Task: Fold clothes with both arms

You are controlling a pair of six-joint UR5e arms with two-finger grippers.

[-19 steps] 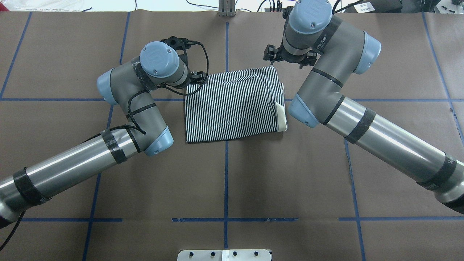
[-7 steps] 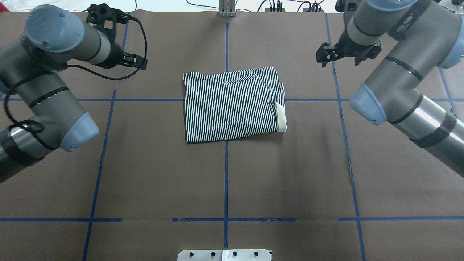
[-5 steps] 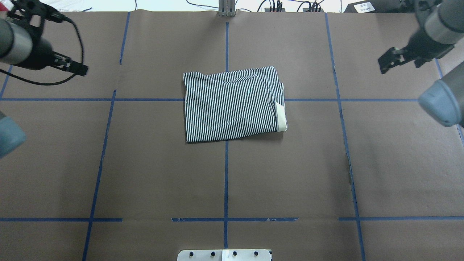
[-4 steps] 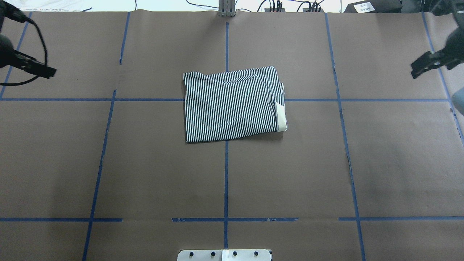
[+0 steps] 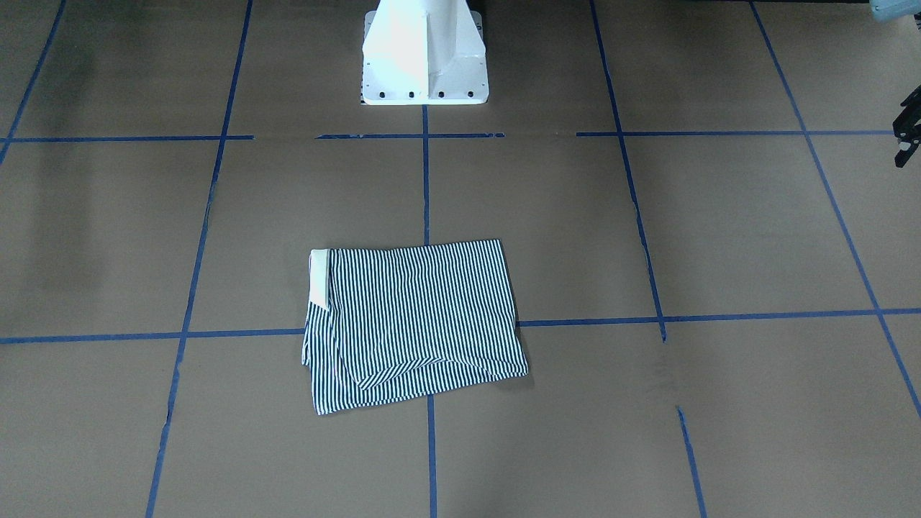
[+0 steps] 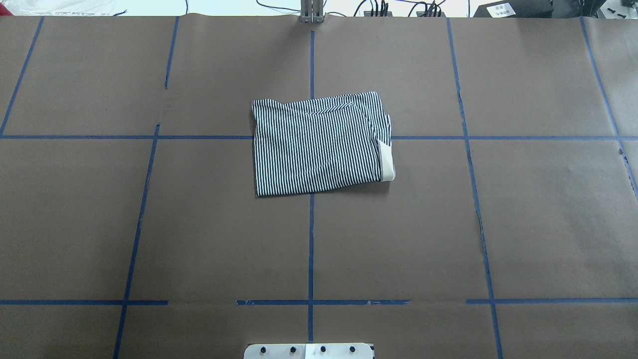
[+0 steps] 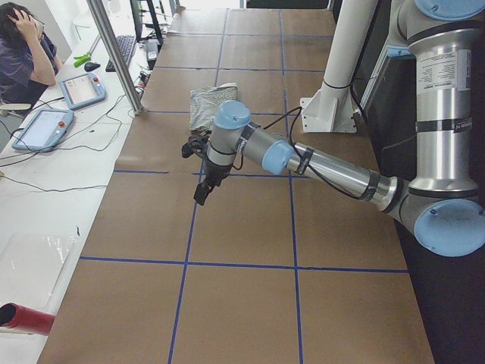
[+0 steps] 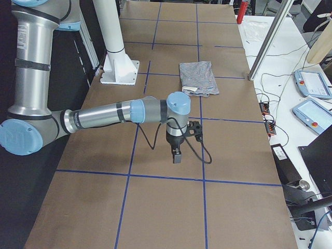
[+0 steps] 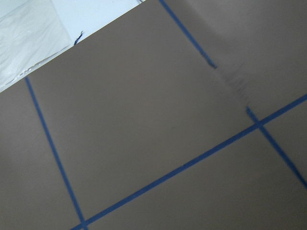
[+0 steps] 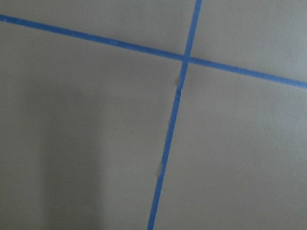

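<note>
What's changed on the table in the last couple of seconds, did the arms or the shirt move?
The left gripper and right gripper pulled away from the far edge of the striped shirt, each out to its own side, leaving the overhead view. Both now hang over bare brown paper, well clear of it. The shirt stayed folded in the same spot, cream collar unchanged.

Polo shirt (image 6: 319, 147) is folded up, so only a strip of the cream collar (image 6: 386, 164) pokes out on one side, rest is tucked under. Left gripper (image 7: 203, 191) and right gripper (image 8: 177, 156) show whole only in the side views, and they're way too small there to tell if the jaws are apart, tbh. Front-facing view gets just a black bit and a light-blue bit of the left arm (image 5: 908, 137), cut off by the edge. Pedestal base (image 6: 309, 351) is cropped at the btm of the overhead view. Left wrist view is kinda smeary in spots.
</note>
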